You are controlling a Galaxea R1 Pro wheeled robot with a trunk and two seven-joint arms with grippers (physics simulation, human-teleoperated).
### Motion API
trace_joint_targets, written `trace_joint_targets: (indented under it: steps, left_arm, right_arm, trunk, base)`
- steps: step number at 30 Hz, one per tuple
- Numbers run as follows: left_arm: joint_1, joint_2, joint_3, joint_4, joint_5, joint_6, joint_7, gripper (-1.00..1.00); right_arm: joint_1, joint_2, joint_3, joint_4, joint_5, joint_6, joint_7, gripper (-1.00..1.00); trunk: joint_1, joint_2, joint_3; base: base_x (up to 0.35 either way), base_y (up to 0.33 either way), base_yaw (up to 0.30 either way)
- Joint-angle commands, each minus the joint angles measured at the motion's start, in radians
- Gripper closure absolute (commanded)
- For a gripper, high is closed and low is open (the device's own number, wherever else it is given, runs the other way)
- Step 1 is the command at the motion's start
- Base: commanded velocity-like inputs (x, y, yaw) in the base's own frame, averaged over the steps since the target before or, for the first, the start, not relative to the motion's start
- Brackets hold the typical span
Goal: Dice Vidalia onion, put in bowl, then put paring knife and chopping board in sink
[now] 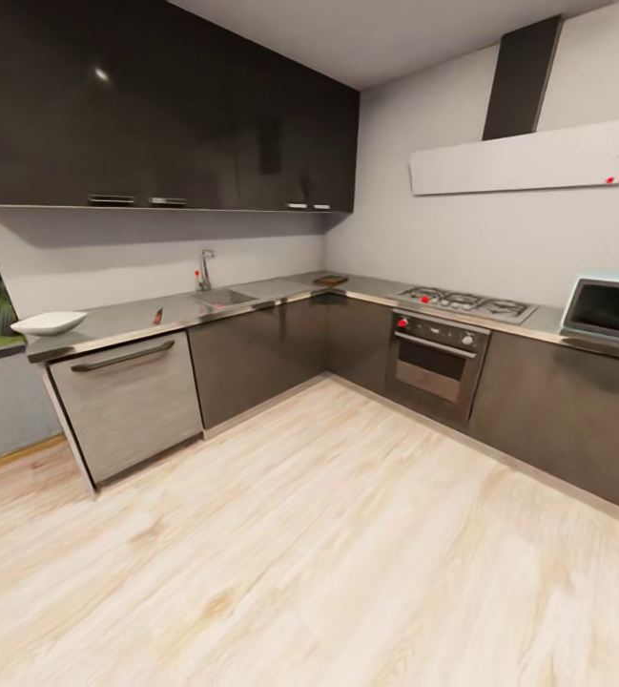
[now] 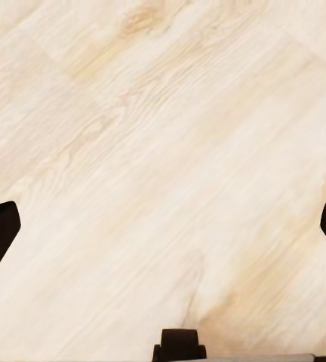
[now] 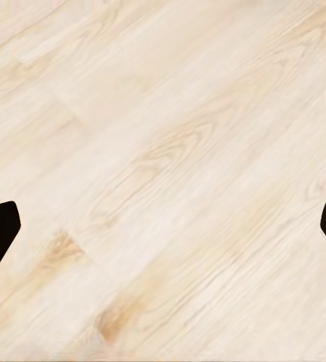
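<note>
Across the room, the grey countertop [image 1: 252, 291] runs along two walls in an L. The sink [image 1: 223, 298] is set into it, with a chrome tap [image 1: 204, 270] behind. A white square bowl [image 1: 49, 322] stands at the counter's left end. The small paring knife [image 1: 157, 315] lies between bowl and sink. In the corner lies the dark chopping board [image 1: 330, 281]. The onion is hidden inside the sink. My left gripper [image 2: 163, 234] and right gripper [image 3: 163, 234] both hang over the wooden floor, fingers wide apart and holding nothing.
An oven [image 1: 438, 363] with a gas hob [image 1: 466, 303] sits in the right run, and a microwave [image 1: 609, 310] at the far right. Dark upper cabinets [image 1: 156, 105] hang over the sink wall. Pale wooden floor [image 1: 328, 534] stretches from me to the cabinets.
</note>
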Motion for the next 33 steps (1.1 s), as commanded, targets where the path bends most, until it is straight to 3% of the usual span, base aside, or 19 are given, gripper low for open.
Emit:
trace_joint_targets:
  steps: [1, 33]
  left_arm:
    - [0.000, 0.000, 0.000, -0.001, 0.000, -0.002, 0.000, -1.00]
    - [0.000, 0.000, 0.000, -0.001, 0.000, -0.002, 0.000, -1.00]
  right_arm:
    - [-0.001, 0.000, 0.000, 0.001, 0.000, -0.003, 0.000, -1.00]
    - [-0.001, 0.000, 0.000, 0.001, 0.000, -0.003, 0.000, -1.00]
  trunk:
    - [0.001, 0.000, -0.001]
    - [0.001, 0.000, -0.001]
  base:
    - [0.318, -0.142, 0.082]
    - [0.318, -0.143, 0.109]
